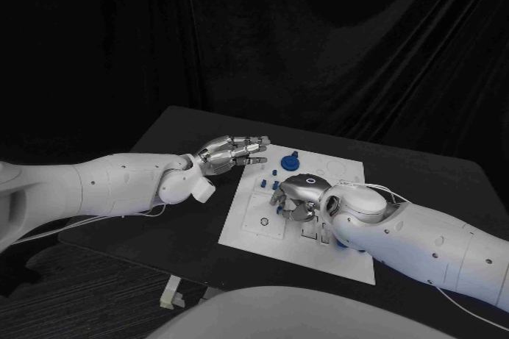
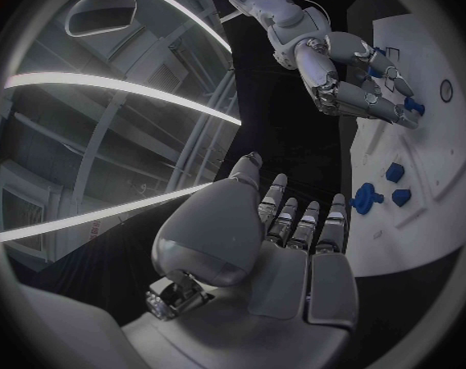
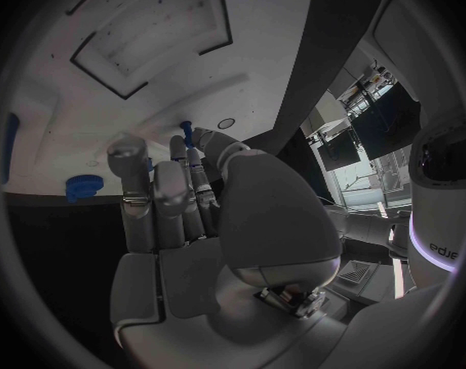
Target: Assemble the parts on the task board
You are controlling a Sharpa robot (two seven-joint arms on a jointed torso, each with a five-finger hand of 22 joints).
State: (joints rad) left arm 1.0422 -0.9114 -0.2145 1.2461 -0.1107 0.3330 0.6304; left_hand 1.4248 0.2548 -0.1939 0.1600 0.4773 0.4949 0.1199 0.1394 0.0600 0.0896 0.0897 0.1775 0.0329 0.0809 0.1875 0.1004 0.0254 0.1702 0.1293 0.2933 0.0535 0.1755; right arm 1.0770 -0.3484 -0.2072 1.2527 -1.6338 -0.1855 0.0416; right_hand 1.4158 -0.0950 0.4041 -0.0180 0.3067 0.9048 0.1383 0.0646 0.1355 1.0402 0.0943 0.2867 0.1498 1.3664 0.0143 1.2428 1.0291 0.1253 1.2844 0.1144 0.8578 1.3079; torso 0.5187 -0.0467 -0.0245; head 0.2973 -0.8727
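Note:
The white task board (image 1: 252, 234) lies in the middle of the black table (image 1: 170, 229). My right hand (image 1: 296, 195) is down over the board's middle, and a small blue peg (image 3: 185, 128) sticks out between its thumb and a fingertip. The right hand (image 2: 346, 74) also appears across the board (image 2: 430, 164) in the left wrist view. A round blue part (image 1: 290, 162) sits near the board's far edge, with smaller blue pieces (image 2: 397, 184) beside it. My left hand (image 1: 232, 152) hovers off the board's far left corner, fingers stretched out and holding nothing.
Another blue piece (image 1: 321, 237) lies on the board beside my right forearm. Shallow recesses (image 3: 151, 33) and a small ring mark (image 1: 261, 222) show on the board. Black curtain hangs behind the table; bare tabletop lies to the left of the board.

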